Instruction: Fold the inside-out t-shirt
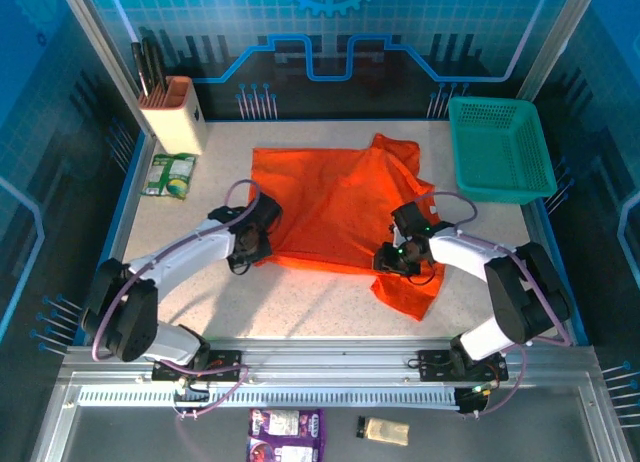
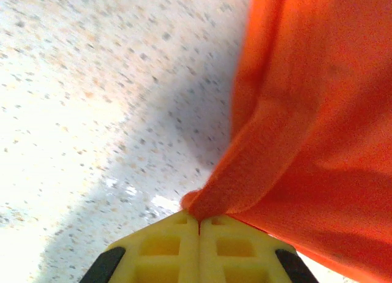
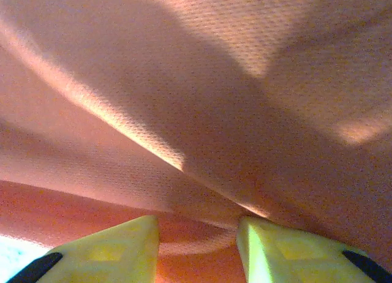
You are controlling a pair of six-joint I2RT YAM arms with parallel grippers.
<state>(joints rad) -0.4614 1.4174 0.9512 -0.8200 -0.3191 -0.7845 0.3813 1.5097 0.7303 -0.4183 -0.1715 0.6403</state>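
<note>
Orange t-shirt (image 1: pixel 335 207) lies in the middle of the table (image 1: pixel 300 312), between the two arms. It is not flat. One part is flopped over at the far right side, and one part sticks out toward the near edge on the right.

The left gripper (image 2: pixel 199 225) is pressed tight together, and it pinches the near left edge of the cloth. A little bit of orange is caught right at its tips. The right gripper (image 3: pixel 196 240) sits on the near right part of the shirt. Its fingers (image 3: pixel 122 246) are spread apart, with a bump of cloth between them, and they do not look like they squeeze it yet.

I think this is the grabbing step, before a fold. Next, the right gripper should close on its bump of cloth. Then both arms should lift together and carry the near edge over to the far side, so the shirt does not twist.

Off at the far right stands the green basket (image 1: pixel 456 147), just beside the shirt. I see nothing in it. At the far left stands a tan holder (image 1: pixel 175 117) with dark handles (image 1: pixel 148 67) poking out of the top.
</note>
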